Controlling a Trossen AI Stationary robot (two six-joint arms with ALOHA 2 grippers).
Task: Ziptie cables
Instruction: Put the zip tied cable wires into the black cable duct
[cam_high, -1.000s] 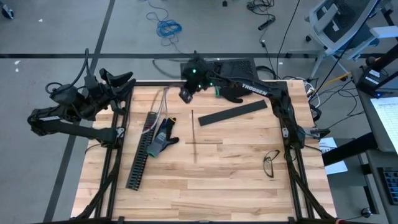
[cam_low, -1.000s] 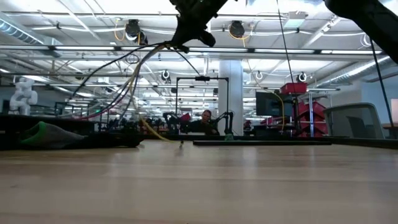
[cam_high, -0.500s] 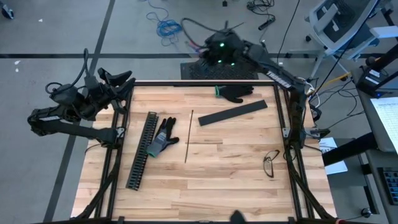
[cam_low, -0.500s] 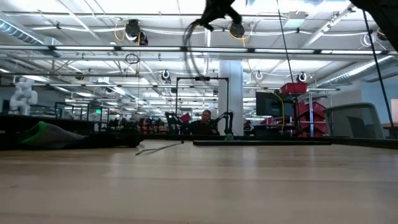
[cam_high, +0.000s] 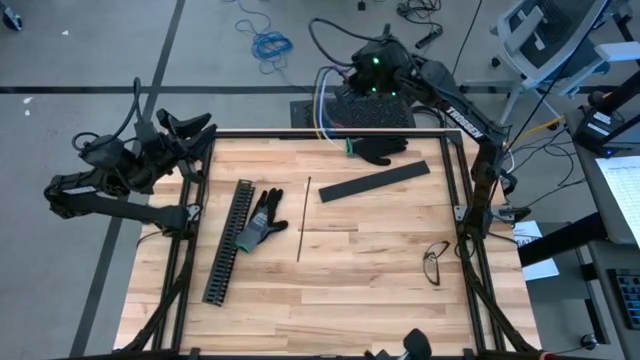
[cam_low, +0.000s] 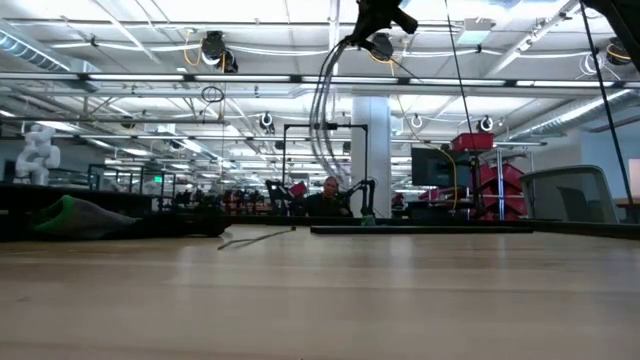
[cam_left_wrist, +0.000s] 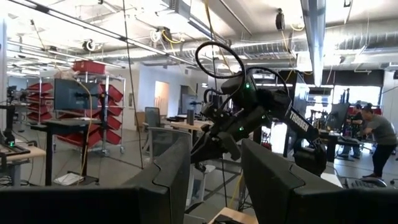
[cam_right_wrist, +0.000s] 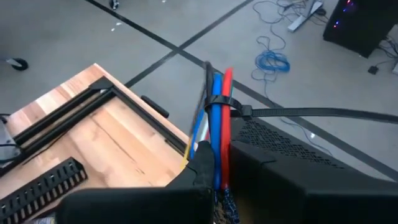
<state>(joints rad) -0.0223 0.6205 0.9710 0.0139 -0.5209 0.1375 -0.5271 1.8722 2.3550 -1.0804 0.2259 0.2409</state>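
The cables (cam_high: 322, 105), thin red, blue and pale wires, hang in a long loop beyond the table's far edge. My right gripper (cam_high: 372, 72) is shut on them, high above the floor mat. In the low view the cables (cam_low: 325, 110) droop from that gripper (cam_low: 383, 15). The right wrist view shows a black ziptie (cam_right_wrist: 219, 102) around the bundle (cam_right_wrist: 217, 130), its tail sticking out sideways. My left gripper (cam_high: 203, 128) waits folded back at the table's far left corner. It stands open (cam_left_wrist: 214, 177) with nothing between its fingers. My right gripper pinches the cable bundle between its two fingers, close to the ziptied spot (cam_right_wrist: 216, 146). The ziptied part sticks out past the fingertips. The fingers slant downward, out beyond the far edge. The rest of the bundle hangs slack below, clear of the table.
On the table lie a black slotted channel (cam_high: 228, 243), a grey glove (cam_high: 262, 222), a thin black stick (cam_high: 303, 218), a flat black strip (cam_high: 374, 182), a black glove with a green cuff (cam_high: 380, 148) and glasses (cam_high: 435, 262). A person sits far behind (cam_low: 330, 195).
My right gripper has risen and gone past the table's far edge toward the right, still shut on the cables. Their trailing ends, which lay on the table by the channel and grey glove, have been lifted clear and now hang in a loop.
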